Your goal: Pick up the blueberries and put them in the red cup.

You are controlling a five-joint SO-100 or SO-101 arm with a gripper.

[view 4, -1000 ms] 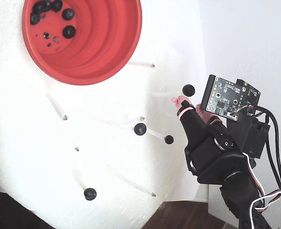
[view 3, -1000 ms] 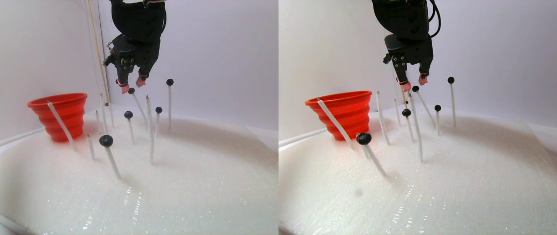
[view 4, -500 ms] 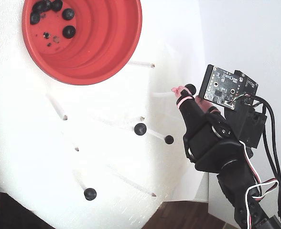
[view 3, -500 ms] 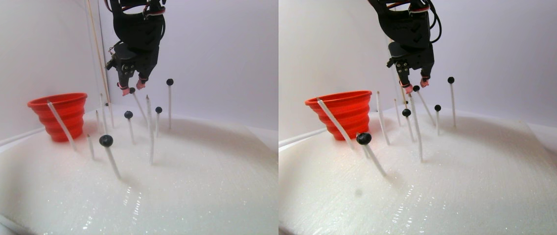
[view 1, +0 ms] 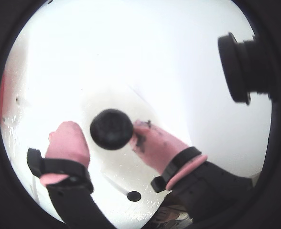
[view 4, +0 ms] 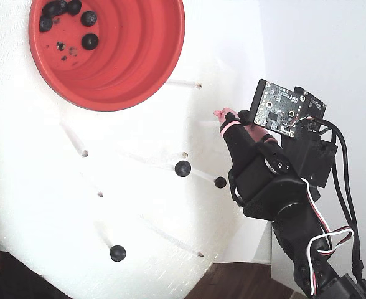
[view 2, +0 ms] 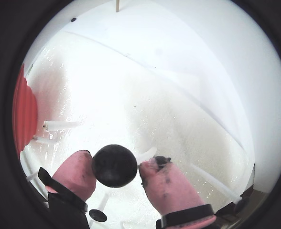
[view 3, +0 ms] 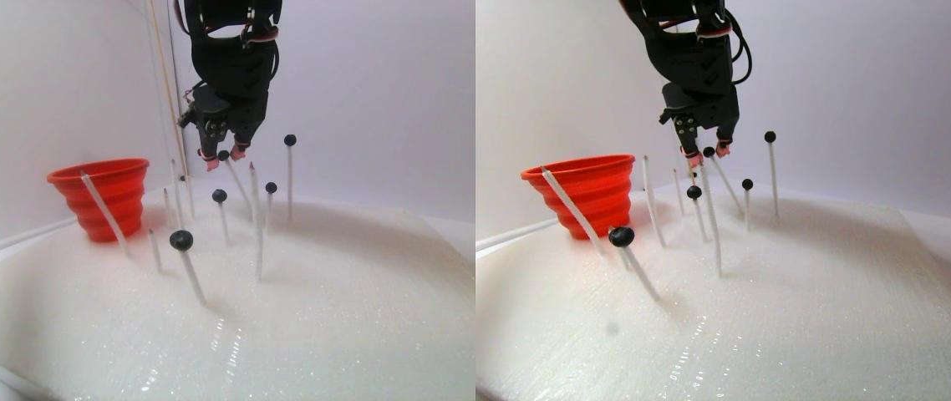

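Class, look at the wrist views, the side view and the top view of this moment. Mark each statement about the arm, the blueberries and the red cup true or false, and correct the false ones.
1. One blueberry sits between the two pink fingertips of the gripper. True.
2. The red cup is empty. False: several blueberries lie inside it.
3. Some blueberries sit on top of thin white sticks standing in the white foam base. True.
4. The cup lies tipped on its side. False: it stands upright.
5. Every stick carries a berry. False: several sticks are bare.
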